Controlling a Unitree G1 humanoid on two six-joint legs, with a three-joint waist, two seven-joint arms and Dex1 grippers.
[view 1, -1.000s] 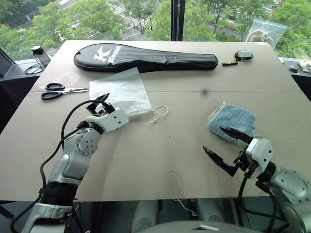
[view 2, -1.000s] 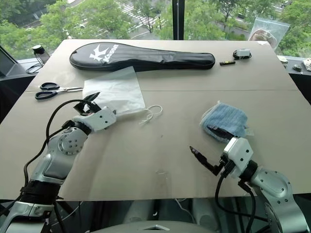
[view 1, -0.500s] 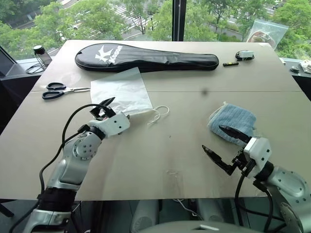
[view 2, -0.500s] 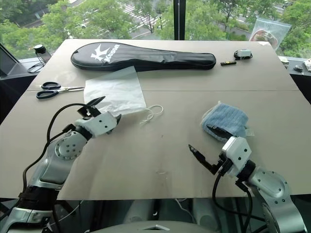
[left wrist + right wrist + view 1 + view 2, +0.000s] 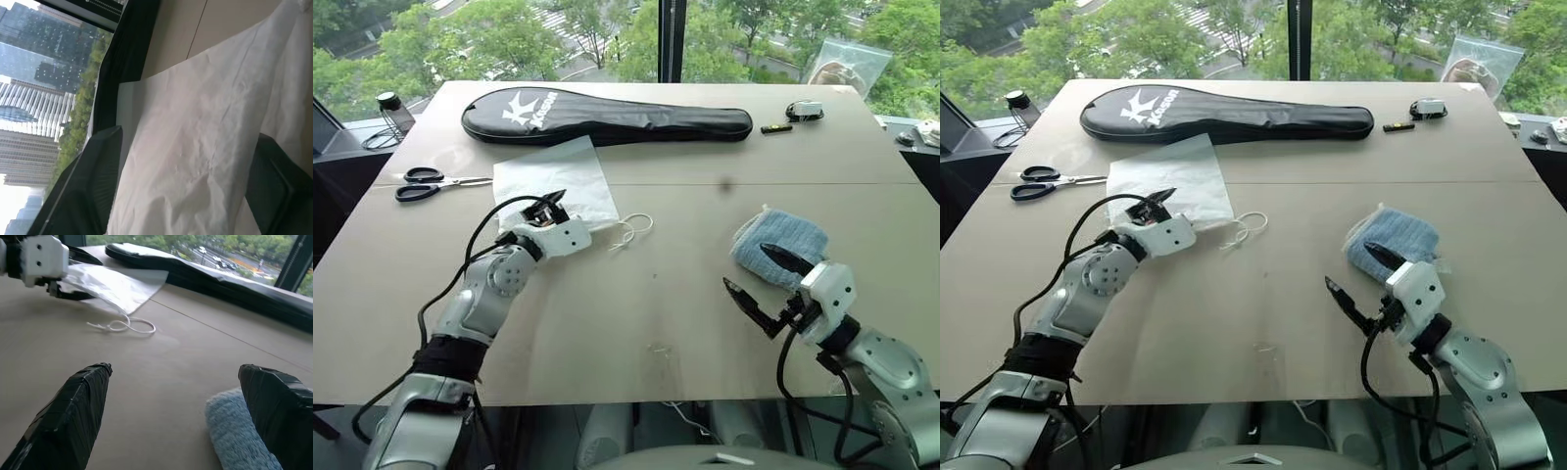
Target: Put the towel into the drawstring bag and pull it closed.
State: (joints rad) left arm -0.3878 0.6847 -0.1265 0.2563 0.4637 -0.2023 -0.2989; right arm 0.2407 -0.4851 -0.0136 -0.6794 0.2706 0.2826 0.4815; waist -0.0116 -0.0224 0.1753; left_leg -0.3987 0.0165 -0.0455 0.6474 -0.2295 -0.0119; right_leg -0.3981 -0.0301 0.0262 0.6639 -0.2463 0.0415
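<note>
The left pincer (image 5: 551, 202), half-open around the thin, limp drawstring bag (image 5: 563, 181), holds nothing firmly; its mouth edge should be pinched.

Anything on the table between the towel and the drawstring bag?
Nothing solid. Bare table separates the towel from the drawstring bag; its loose cords trail out on that side.
</note>
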